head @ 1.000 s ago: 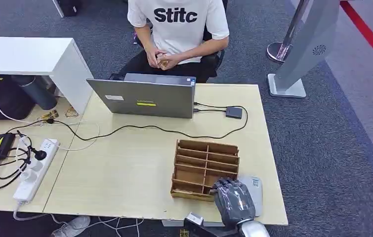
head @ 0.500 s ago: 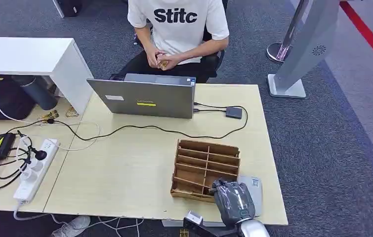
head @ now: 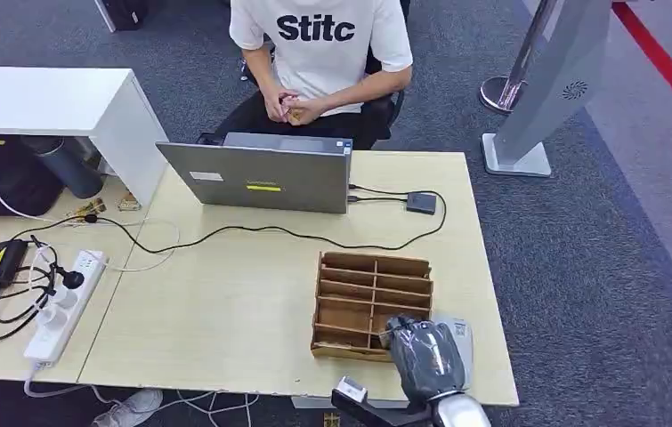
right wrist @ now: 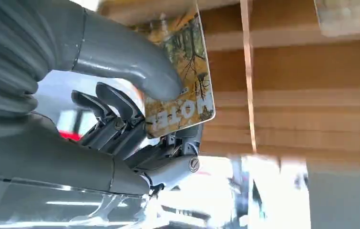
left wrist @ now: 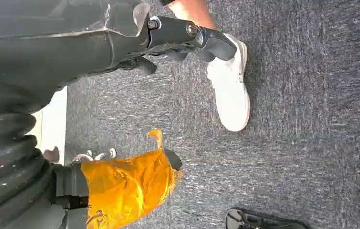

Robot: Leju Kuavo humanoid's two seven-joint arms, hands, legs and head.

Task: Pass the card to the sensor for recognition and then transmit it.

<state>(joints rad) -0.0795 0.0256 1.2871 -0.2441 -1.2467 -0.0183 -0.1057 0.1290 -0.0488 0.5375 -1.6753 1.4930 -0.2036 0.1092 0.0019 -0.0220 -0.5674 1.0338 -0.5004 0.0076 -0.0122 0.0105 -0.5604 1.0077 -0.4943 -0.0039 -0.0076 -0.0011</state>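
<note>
At the near right corner of the desk (head: 225, 311), the robot's right hand (head: 426, 356) holds a card (right wrist: 182, 81).
Thumb (right wrist: 135, 62) and fingers (right wrist: 116, 109) pinch the yellow patterned card beside the wooden slotted organizer (head: 370, 302). A seated person (head: 321, 53) faces a laptop (head: 261, 178) across the desk. The left hand hangs open and empty, pointing down at the floor.

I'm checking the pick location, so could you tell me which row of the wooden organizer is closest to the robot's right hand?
The row at the wooden organizer's near edge, farthest from the laptop. The right hand sits at its right end, pinching the card; the other rows lie farther back.
</note>
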